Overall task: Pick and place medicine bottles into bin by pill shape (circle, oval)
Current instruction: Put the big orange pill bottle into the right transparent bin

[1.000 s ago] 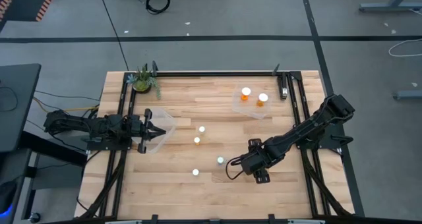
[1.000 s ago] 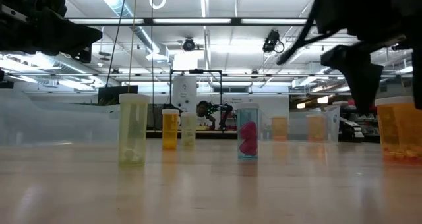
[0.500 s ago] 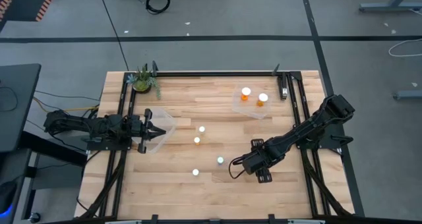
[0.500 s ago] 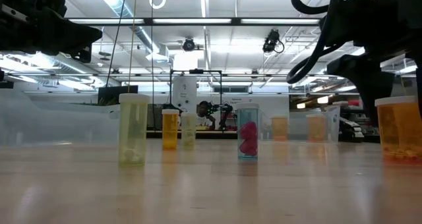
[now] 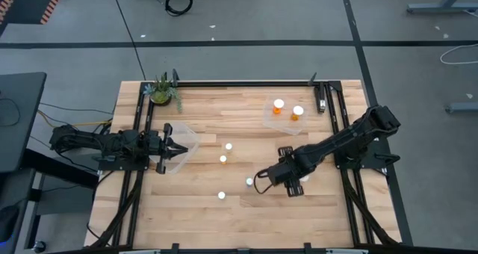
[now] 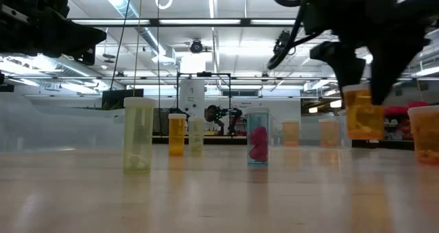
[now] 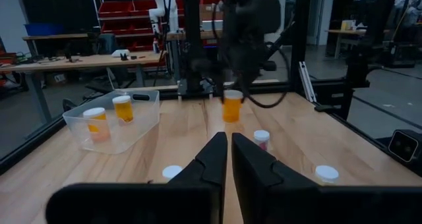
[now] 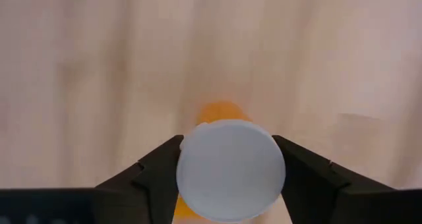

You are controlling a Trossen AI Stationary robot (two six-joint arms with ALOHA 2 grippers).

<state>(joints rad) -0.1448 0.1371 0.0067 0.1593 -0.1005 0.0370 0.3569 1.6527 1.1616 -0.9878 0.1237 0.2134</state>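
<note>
My right gripper (image 5: 291, 173) is shut on an orange medicine bottle with a white cap (image 6: 363, 116), held above the table right of centre; it also shows in the left wrist view (image 7: 232, 107). Several small white-capped bottles stand upright on the wood: one (image 5: 228, 146), one (image 5: 222, 159), one (image 5: 249, 181) and one (image 5: 221, 195). Two orange bottles (image 5: 278, 104) (image 5: 298, 112) stand in a clear bin (image 5: 287, 125) at the far right. My left gripper (image 5: 178, 149) is shut and empty over a clear bin (image 5: 187, 138) at the left edge. My right gripper pinches the bottle between its two fingers at opposite sides of the white cap (image 8: 188, 168). The fingers (image 8: 161, 165) come from above, pointing down. The bottle hangs upright below them, its orange body (image 6: 363, 123) clear of the table.
A small potted plant (image 5: 163, 91) stands at the far left corner. In the low view a bottle with pink pills (image 6: 258, 138) and another orange bottle (image 6: 429, 133) stand near the held one. Bare wood lies along the near edge.
My right gripper has risen and gone a little toward the table's far edge with the orange bottle. The bottle stood on the table a second ago and now hangs upright, lifted clear.
</note>
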